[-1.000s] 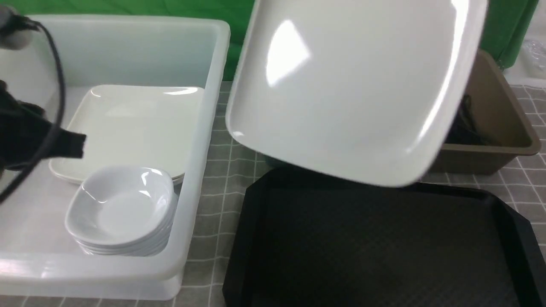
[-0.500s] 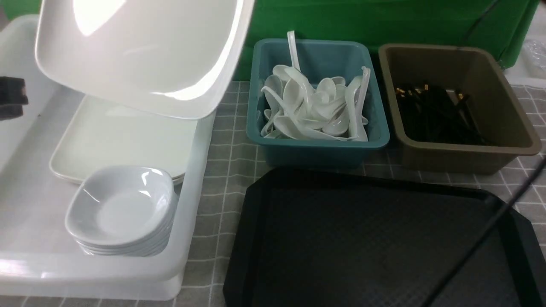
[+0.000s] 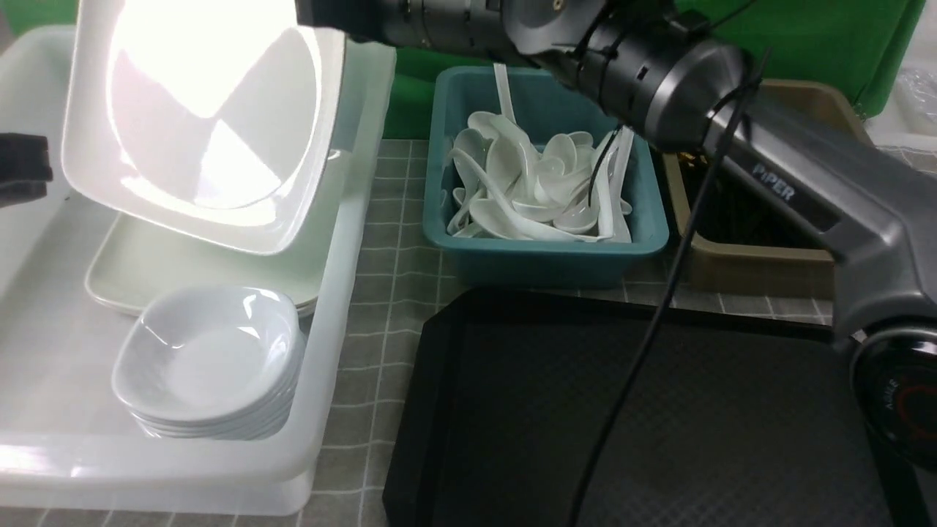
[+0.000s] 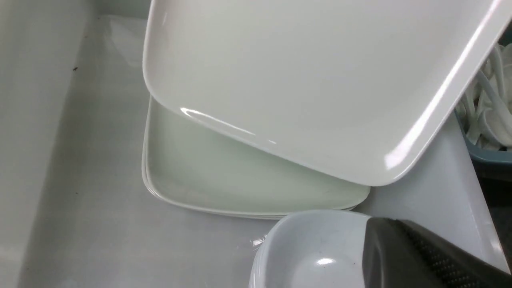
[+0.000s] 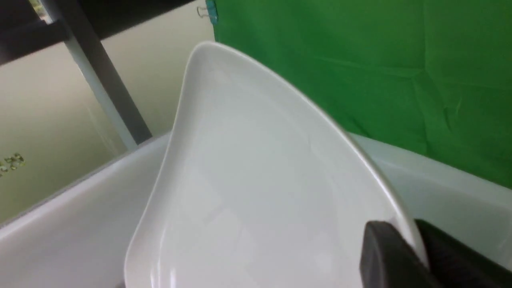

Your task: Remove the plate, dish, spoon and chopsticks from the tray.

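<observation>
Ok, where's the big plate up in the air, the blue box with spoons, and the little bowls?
plate (image 3: pixel 201 124), front view, middle of its glossy face.
teal bin (image 3: pixel 545 263), front view, its near wall.
small dishes (image 3: pixel 205 359), front view, hollow of the top dish in the stack.

Checked tablecloth (image 3: pixel 381 293) bears white tub (image 3: pixel 333 344), teal bin (image 3: pixel 542 260), brown bin (image 3: pixel 747 267), tray (image 3: pixel 512 410).

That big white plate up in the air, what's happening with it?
The robot's right hand grips the plate by its rim and holds it tilted over the white bin, above a stack of like plates lying inside. It has not been set down yet. The black tray in front shows nothing on the part in view. Spoons sit in the teal bin.
</observation>
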Available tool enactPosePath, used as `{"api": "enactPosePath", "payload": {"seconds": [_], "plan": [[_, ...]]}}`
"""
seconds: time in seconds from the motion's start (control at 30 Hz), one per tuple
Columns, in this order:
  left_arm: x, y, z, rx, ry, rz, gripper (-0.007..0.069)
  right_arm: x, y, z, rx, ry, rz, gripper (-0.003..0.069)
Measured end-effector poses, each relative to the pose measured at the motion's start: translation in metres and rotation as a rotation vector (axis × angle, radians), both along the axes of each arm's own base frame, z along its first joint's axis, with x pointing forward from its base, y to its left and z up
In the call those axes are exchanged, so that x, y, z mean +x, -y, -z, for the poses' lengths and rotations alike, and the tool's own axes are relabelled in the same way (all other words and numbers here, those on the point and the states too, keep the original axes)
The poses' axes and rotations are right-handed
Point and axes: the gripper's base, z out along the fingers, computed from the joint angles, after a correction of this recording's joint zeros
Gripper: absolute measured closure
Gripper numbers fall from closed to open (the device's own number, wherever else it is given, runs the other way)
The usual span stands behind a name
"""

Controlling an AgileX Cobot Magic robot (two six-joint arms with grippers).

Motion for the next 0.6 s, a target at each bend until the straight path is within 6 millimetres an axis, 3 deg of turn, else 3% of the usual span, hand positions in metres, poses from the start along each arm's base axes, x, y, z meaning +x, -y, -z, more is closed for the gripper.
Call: {"api": "enactPosePath", "payload": {"seconds": [0.17, 0.6], "plan": [[0.000, 0.000, 0.000, 0.000, -0.001, 0.000, 0.0623, 0.006, -0.007, 0.023, -0.032, -0.005, 0.006, 0.0597], [0.000, 0.000, 0.000, 0.000, -0.003, 0.001, 0.0623, 0.013, -0.011, 0.046, -0.076, 0.005, 0.010, 0.0596]]}}
